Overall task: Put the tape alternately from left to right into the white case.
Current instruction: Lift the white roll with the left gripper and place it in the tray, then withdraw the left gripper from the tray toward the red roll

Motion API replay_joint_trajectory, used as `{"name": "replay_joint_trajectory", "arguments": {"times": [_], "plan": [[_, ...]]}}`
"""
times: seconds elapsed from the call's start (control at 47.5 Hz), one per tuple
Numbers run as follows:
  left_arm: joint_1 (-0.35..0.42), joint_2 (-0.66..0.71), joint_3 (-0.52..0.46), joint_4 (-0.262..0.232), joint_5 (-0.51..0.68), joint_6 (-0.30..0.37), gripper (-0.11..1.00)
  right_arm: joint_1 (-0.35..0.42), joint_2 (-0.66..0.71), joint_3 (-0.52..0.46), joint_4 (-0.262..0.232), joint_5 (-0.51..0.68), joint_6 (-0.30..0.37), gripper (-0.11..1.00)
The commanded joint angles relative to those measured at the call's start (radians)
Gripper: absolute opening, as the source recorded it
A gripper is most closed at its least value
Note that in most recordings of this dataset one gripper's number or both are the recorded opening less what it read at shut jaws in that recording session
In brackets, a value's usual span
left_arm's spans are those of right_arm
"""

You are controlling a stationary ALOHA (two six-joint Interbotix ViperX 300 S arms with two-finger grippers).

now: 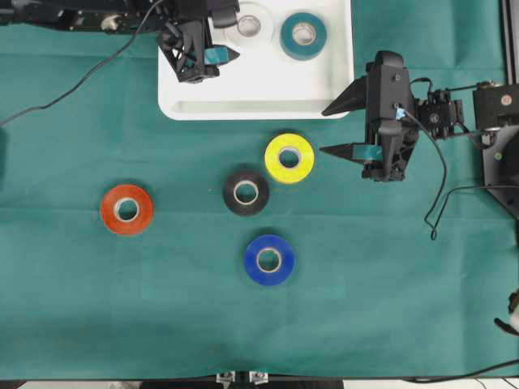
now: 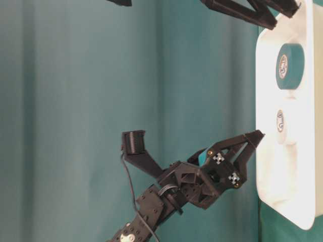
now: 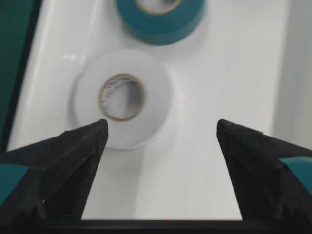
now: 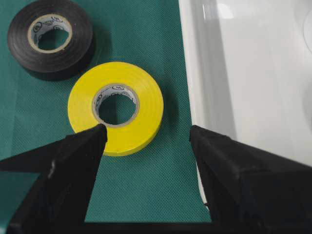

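Your left pincer (image 1: 212, 55) hangs over the white case (image 1: 255, 101), jaws spread and empty; the white roll (image 3: 123, 97) lies flat in the case just ahead of its tips, the teal roll (image 1: 303, 36) beside it to the right. Your right pincer (image 1: 332, 128) is released too, holding nothing, low over the green bench (image 1: 81, 292) with the yellow roll (image 1: 289, 158) at its tips, just beside the case's near rim. Black roll (image 1: 246, 192) sits left of the yellow, blue roll (image 1: 268, 259) nearer, red-orange roll (image 1: 126, 209) far left, all flat on the cloth.
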Motion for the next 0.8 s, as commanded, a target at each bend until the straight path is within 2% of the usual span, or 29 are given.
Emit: {"name": "replay_joint_trajectory", "arguments": {"times": [0.0, 0.779], "plan": [[-0.021, -0.046, 0.014, -0.002, -0.008, -0.002, 0.77, 0.003, -0.005, -0.018, 0.002, -0.009, 0.002, 0.77], [-0.207, -0.156, 0.158, -0.005, -0.005, -0.006, 0.76, 0.003, -0.005, -0.020, 0.002, -0.009, 0.002, 0.77]]}}
